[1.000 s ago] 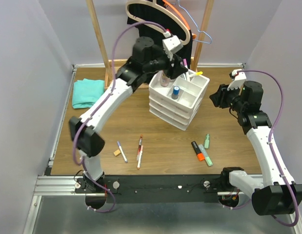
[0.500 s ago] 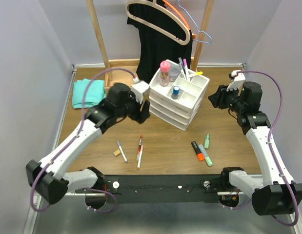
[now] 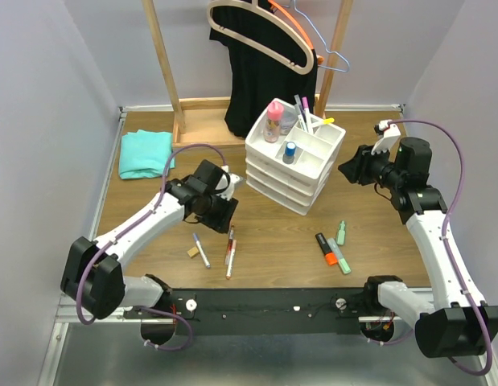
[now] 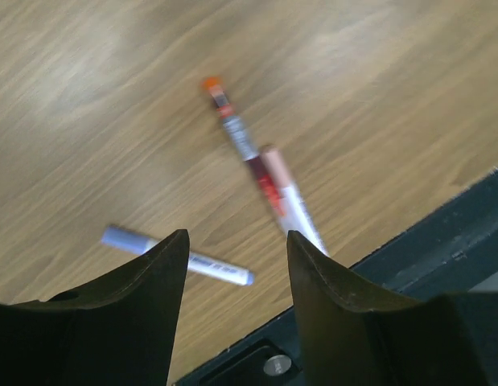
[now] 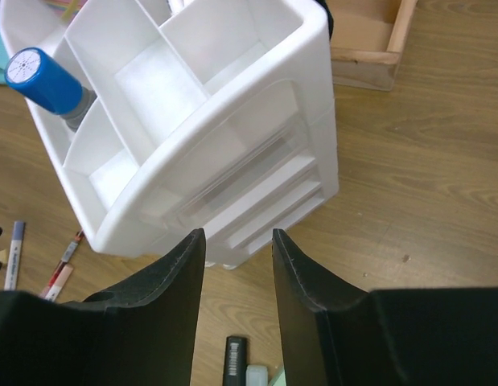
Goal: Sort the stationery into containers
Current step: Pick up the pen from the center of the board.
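The white three-drawer organiser (image 3: 297, 178) stands at centre back. Its top tray holds a pink-capped bottle (image 3: 273, 121), a blue-capped tube (image 3: 290, 151) and several upright pens (image 3: 305, 112). On the table lie a white pen with a blue cap (image 3: 201, 250), a tan eraser (image 3: 192, 252), two red and pink pens (image 3: 230, 249), an orange highlighter (image 3: 326, 248) and green highlighters (image 3: 340, 232). My left gripper (image 3: 224, 211) is open and empty, low above the pens (image 4: 240, 145). My right gripper (image 3: 349, 169) is open and empty, facing the organiser's right side (image 5: 232, 161).
A teal folded cloth (image 3: 144, 153) lies at back left. A wooden rack (image 3: 164, 56) with hangers (image 3: 265, 32) and a black garment (image 3: 265, 80) stands behind the organiser. A black rail (image 3: 265, 301) runs along the near table edge.
My left arm has swung away from above the organiser's top tray, down and towards the front, and now hovers over the pens. My right gripper has edged slightly left.
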`<state>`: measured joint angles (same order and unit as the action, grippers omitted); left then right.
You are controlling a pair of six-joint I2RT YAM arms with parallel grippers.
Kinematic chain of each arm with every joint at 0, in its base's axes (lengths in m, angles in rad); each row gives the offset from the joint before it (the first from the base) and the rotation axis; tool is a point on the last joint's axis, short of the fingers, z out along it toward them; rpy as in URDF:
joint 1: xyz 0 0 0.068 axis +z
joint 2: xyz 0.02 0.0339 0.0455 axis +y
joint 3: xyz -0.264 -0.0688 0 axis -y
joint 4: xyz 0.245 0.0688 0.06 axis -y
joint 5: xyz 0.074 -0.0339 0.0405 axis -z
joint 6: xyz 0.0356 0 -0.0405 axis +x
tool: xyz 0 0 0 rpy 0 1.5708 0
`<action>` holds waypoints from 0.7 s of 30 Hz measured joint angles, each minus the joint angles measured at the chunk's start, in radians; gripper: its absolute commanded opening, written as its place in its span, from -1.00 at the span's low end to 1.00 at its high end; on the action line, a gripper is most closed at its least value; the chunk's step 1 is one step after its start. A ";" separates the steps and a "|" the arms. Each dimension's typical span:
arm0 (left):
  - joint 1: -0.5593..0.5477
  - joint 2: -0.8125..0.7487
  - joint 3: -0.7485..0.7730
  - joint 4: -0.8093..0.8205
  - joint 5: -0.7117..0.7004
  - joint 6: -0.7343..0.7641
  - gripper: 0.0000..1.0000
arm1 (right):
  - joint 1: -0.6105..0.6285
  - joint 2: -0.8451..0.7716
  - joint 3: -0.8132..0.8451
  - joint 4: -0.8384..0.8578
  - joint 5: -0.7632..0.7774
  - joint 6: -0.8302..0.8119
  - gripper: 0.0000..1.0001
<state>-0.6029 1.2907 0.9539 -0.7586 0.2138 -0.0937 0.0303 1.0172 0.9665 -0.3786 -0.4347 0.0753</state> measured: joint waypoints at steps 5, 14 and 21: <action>0.213 0.047 0.036 -0.080 0.008 -0.113 0.14 | 0.000 -0.012 0.000 -0.023 -0.018 0.011 -0.07; 0.428 0.105 -0.085 -0.159 0.035 -0.255 0.14 | -0.002 -0.012 -0.003 -0.016 -0.024 0.035 -0.07; 0.434 0.163 -0.078 -0.145 0.052 -0.286 0.08 | -0.002 -0.011 -0.007 -0.011 -0.026 0.041 -0.07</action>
<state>-0.1692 1.4540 0.8761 -0.9035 0.2661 -0.3794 0.0288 1.0058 0.9592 -0.3893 -0.4603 0.1165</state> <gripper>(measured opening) 0.567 0.465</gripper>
